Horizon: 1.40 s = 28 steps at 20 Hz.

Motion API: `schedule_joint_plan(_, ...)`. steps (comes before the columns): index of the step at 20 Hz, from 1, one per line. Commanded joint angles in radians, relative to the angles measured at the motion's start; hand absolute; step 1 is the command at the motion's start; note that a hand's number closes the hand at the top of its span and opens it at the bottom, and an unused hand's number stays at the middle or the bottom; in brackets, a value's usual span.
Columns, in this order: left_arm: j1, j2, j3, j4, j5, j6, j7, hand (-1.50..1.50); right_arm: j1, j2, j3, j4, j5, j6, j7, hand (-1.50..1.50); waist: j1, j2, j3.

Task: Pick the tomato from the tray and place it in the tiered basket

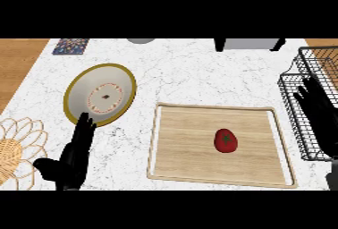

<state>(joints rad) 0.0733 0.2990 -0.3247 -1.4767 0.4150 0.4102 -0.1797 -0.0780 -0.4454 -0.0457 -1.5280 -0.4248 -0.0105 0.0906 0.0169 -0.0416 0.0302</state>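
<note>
Right hand (318,117) hangs open, fingers straight, over the black wire tiered basket (290,96) at the counter's (198,71) right edge. It's the nearer one: the glossy red tomato (226,140) lies to its left, right of centre on the pale wooden tray (178,147), long axis roughly front-to-back. Left hand (73,159) rests open by the gold-rimmed plate (78,89).

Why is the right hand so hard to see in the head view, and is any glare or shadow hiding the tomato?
In the head view the black right hand sits in front of the dark wire basket, so they blend together; the tomato is evenly lit on the pale wooden tray, with no glare and no shadow over it; the left hand stands out against the white counter.
</note>
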Motion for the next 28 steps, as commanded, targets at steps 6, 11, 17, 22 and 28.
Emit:
schedule_joint_plan(6, 0.041, 0.218, 0.059, 0.11, -0.047, -0.041, 0.102, 0.0, 0.13, 0.373, 0.0, 0.006, -0.317, 0.084, -0.088, 1.5, -0.025, 0.057, -0.008)
schedule_joint_plan(11, -0.019, 0.297, 0.098, 0.108, 0.017, -0.137, 0.211, 0.0, 0.25, 0.44, 0.071, -0.032, -0.042, -0.066, -0.506, -1.5, -0.045, 0.043, -0.028)
schedule_joint_plan(17, -0.001, 0.328, 0.096, 0.105, 0.021, -0.188, 0.198, 0.0, 0.317, 0.171, 0.171, 0.075, 0.394, -0.277, -0.287, -1.5, -0.004, 0.048, -0.036)
schedule_joint_plan(22, -0.028, 0.346, 0.123, 0.123, 0.034, -0.222, 0.216, 0.0, 0.241, 0.033, 0.265, -0.082, 0.476, -0.224, 0.081, -1.5, -0.01, 0.041, -0.035)
schedule_joint_plan(28, -0.062, 0.329, 0.148, 0.202, 0.027, -0.263, 0.2, 0.0, 0.064, -0.064, 0.261, -0.215, 0.374, -0.008, 0.377, -1.5, -0.013, 0.042, -0.032)
